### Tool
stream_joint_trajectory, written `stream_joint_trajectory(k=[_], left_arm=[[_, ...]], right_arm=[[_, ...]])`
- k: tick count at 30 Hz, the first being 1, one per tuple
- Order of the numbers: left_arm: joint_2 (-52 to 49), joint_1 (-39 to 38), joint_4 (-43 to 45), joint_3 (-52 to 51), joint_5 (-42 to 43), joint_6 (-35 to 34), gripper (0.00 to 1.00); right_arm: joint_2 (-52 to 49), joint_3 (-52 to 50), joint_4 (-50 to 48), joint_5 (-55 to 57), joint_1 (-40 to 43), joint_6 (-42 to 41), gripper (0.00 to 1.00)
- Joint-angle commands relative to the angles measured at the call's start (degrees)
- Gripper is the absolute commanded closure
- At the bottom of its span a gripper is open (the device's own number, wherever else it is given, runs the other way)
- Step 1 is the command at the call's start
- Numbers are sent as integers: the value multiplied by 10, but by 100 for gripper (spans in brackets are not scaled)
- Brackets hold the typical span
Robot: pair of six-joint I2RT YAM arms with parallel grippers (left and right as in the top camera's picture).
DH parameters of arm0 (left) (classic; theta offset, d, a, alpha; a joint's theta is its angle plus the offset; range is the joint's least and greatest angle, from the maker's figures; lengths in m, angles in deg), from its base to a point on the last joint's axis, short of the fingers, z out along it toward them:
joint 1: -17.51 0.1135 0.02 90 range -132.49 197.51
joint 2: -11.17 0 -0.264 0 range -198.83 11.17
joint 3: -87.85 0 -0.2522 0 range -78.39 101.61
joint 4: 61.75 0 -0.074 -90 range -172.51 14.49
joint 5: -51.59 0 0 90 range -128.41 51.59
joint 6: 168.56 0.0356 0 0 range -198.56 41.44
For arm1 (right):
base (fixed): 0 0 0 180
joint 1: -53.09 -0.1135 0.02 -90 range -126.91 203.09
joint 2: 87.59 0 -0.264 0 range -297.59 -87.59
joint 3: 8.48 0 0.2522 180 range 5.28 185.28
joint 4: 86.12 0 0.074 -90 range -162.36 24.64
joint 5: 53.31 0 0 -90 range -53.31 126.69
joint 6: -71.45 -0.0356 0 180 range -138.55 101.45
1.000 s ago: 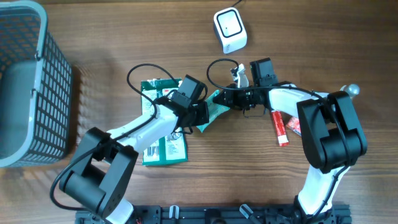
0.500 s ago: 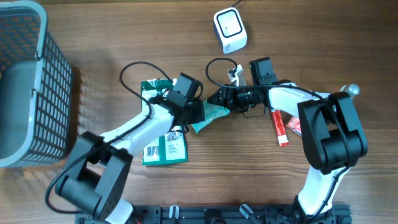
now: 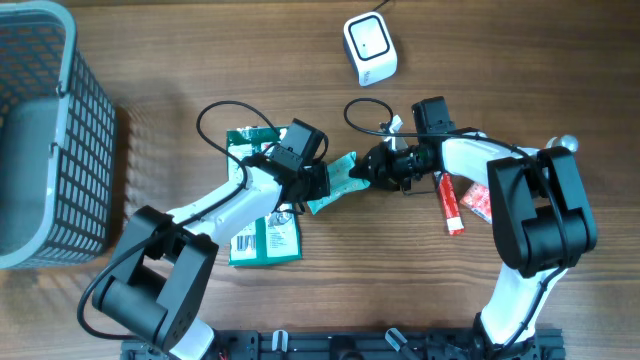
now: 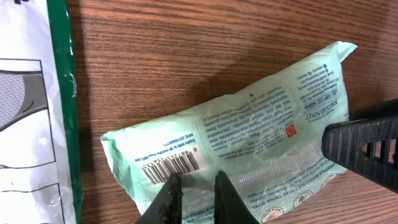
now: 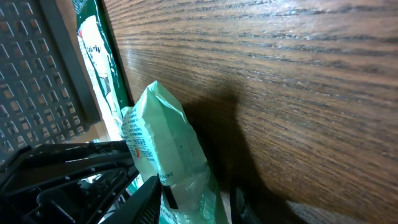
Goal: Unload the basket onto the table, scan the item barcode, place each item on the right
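The item is a pale green wipes packet, held off the wood between both arms. Its barcode faces the left wrist camera. My left gripper is shut on the packet's lower edge just right of the barcode, with its fingers pinching the film. My right gripper stands round the packet's other end. One of its fingers lies against the film, with a dark gap on the other side. The white scanner sits at the back, apart from the packet.
A grey mesh basket fills the left edge. A green and white bag lies under the left arm. A red tube and a red and white pack lie beside the right arm.
The right gripper opened a little, shifted a little and is now closing round the packet's end. The left gripper kept its hold, and the packet shifted slightly.
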Motion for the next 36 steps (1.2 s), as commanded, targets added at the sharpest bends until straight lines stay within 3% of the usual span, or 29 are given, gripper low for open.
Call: stream_joint_trajectory(k=[1, 9, 15, 20, 27, 32, 35, 36], left_arm=[[-16, -1, -3, -5, -10, 7, 89], [-16, -1, -3, -5, -10, 7, 89], [-16, -1, -3, -5, -10, 7, 87], [-5, 7, -3, -5, -66, 7, 85], [55, 83, -3, -5, -99, 9, 85], [61, 156, -16, -5, -99, 9, 79], [61, 190, -21, -5, -100, 48, 76], [61, 198, -21, -5, -100, 61, 70]], right_arm=[[-39, -25, 6, 103, -9, 8, 63], [-39, -25, -22, 90, -46, 7, 60], [-39, -25, -31, 90, -46, 6, 76], [-39, -25, -31, 92, -46, 8, 76], [-39, -25, -32, 94, -46, 21, 78], [-39, -25, -33, 94, -46, 21, 80], [-39, -25, -37, 95, -46, 23, 81], [-39, -25, -37, 95, -46, 23, 81]])
